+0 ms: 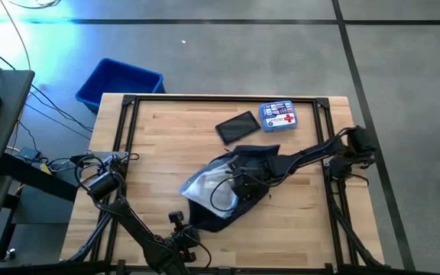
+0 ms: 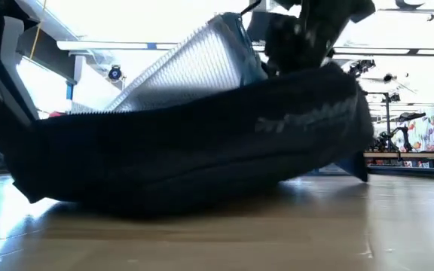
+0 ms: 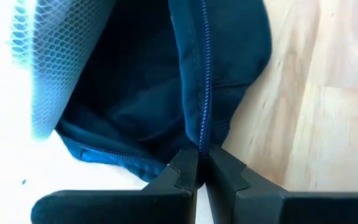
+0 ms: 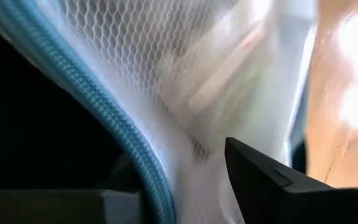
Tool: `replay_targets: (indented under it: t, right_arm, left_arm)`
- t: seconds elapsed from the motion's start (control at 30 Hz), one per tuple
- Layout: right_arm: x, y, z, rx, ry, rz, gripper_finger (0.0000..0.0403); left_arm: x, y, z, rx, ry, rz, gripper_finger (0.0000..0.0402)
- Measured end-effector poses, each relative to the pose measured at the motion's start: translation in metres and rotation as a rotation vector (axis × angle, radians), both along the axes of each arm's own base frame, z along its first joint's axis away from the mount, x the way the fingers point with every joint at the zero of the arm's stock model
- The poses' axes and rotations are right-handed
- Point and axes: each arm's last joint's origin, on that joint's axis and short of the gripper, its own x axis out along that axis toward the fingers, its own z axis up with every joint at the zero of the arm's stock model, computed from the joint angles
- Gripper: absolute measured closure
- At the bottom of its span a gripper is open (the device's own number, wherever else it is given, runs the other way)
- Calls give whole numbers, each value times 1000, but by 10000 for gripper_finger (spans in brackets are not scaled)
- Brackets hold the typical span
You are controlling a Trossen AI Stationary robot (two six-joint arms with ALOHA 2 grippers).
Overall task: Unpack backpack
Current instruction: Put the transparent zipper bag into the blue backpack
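Blue bin: off the table's far left corner. Left gripper: fingers pinched on the backpack's zippered edge, towards the table's near side. Right gripper: inside the opening beside a white mesh pouch; fingers part open.

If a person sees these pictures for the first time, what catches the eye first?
The dark navy backpack lies open mid-table, with a white mesh pouch showing at its mouth. The left claw is shut on the bag's zipper edge, while the right claw reaches into the opening. Behind lie a first-aid kit and a black case.
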Motion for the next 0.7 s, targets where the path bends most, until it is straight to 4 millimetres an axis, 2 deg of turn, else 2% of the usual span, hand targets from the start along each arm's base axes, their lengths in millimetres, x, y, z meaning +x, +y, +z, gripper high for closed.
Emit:
replay_targets:
  t: [0.17, 0.27, 0.37, 0.53, 0.7]
  right_arm:
    - [-3, 3, 16, 148, -38, 49, 259]
    - [0, 6, 18, 263, -60, 83, 259]
    - [3, 9, 5, 285, -8, 76, 259]
    - [3, 13, -22, 185, 96, 26, 264]
    - [0, 2, -33, 55, 167, -46, 295]
  left_arm:
    - [0, 1, 0, 5, -13, 12, 401]
    - [-1, 3, 0, 15, -4, 21, 401]
    - [-3, 6, 1, 40, 21, 32, 401]
    - [-9, 16, 3, 93, 43, 120, 401]
    - [-16, 24, 7, 129, 25, 221, 401]
